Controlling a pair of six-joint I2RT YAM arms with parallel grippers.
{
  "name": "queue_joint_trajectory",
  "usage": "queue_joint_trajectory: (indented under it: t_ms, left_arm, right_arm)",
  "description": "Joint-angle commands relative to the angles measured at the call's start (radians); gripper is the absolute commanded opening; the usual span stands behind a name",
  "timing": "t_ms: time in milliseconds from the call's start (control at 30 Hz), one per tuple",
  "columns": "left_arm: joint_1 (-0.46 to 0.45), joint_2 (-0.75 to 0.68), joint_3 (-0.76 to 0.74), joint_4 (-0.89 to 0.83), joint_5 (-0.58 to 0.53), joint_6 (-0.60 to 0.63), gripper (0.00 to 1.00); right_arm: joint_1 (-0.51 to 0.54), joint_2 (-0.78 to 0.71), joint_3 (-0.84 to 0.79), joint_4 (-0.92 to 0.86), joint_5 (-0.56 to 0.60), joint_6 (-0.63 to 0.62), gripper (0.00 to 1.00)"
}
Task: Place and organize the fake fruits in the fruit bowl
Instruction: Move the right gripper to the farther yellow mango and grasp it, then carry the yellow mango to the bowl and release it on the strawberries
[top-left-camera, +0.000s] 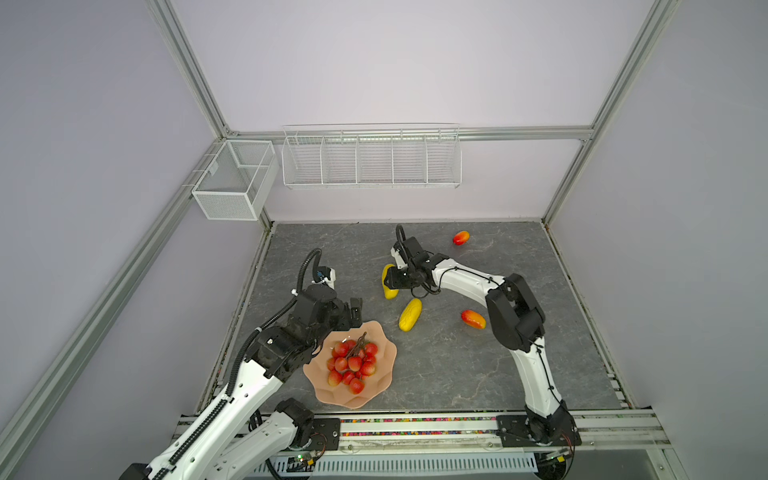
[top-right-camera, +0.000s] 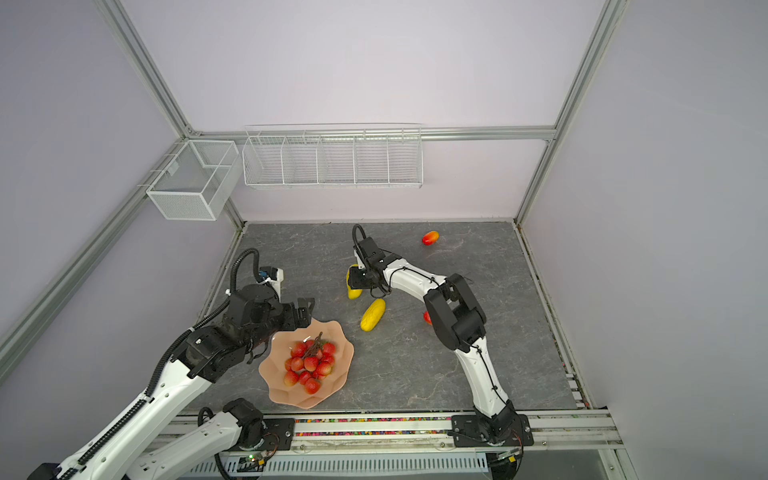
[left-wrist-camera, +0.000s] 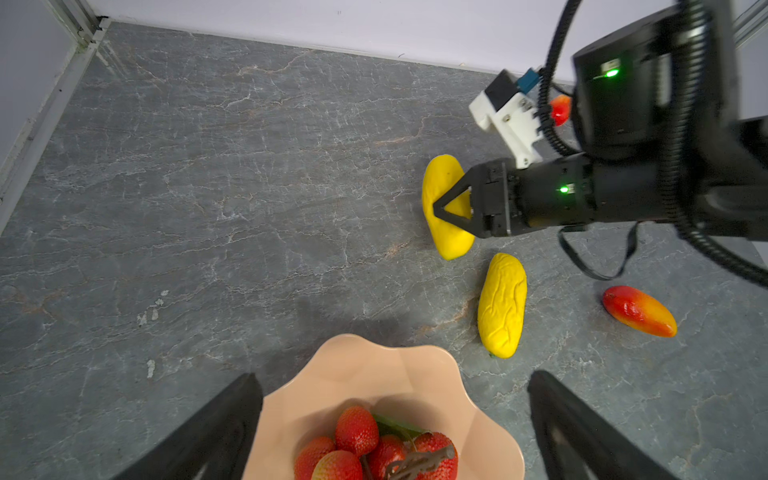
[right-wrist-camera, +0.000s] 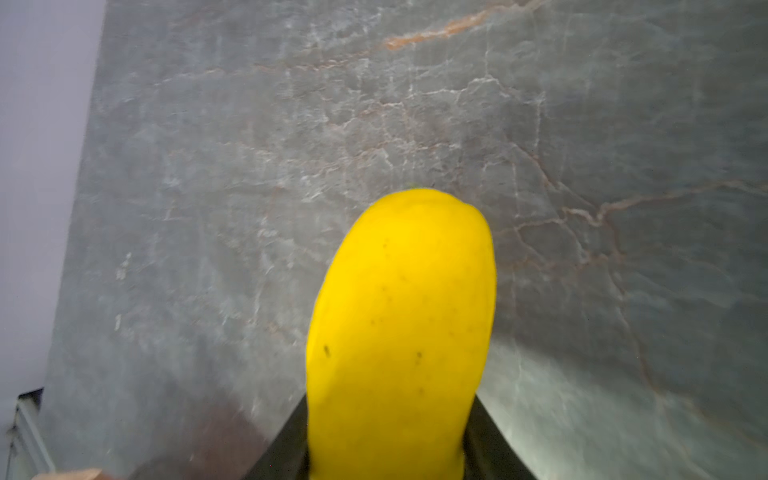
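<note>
Right wrist view: smooth glossy yellow oblong fruit (right-wrist-camera: 403, 316) filling the middle, the right gripper (right-wrist-camera: 388, 440) around it, black fingers (right-wrist-camera: 286, 451) pressed against both its sides. Grasping it by the look of it, and already lifted a little off the grey marbled bench (right-wrist-camera: 249, 166).

Best to firm up the squeeze before raising it further, then lift straight up and lower lengthwise into the bare side of the bowl. Worth backing the other gripper off the rim first.

Only from the left wrist: the grip set across the fruit's waist, a ribbed yellow fruit (left-wrist-camera: 502, 305) just beside its nearer end, and the left gripper (left-wrist-camera: 392, 376) spread wide and empty over the far rim of the peach scalloped plastic bowl (left-wrist-camera: 353, 365).

Only in both top views:
- bowl by the bench's front edge, toward the left front corner
- bunch of red berries (top-left-camera: 353, 363) already inside it
- gripped fruit mid-bench, its middle hidden under the wrist
- one red-orange fruit (top-left-camera: 473, 319) right of the ribbed one, another (top-left-camera: 461, 237) near the far edge
</note>
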Motion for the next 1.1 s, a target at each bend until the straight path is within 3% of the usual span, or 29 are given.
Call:
queue_joint_trajectory:
  t_ms: [0, 167, 367, 800, 1067]
  left_arm:
    - [0.005, -0.048, -0.016, -0.105, 0.025, -0.06, 0.99]
    - [0.005, -0.117, -0.007, -0.244, 0.082, -0.109, 0.99]
    - [0.005, -0.204, -0.008, -0.251, 0.064, -0.137, 0.99]
    - [0.005, -0.225, 0.015, -0.275, 0.107, -0.137, 0.99]
    - [0.005, -0.214, -0.004, -0.247, 0.106, -0.134, 0.99]
  right_arm:
    - [0.019, -0.19, -0.098, 0.069, -0.02, -0.072, 0.44]
    - [0.09, -0.335, -0.241, 0.047, -0.124, -0.16, 0.44]
    - [0.172, -0.308, -0.228, -0.035, -0.275, -0.35, 0.44]
    - [0.215, -0.161, -0.101, -0.208, -0.262, -0.578, 0.46]
    - [0.228, -0.113, -0.041, -0.25, -0.263, -0.629, 0.49]
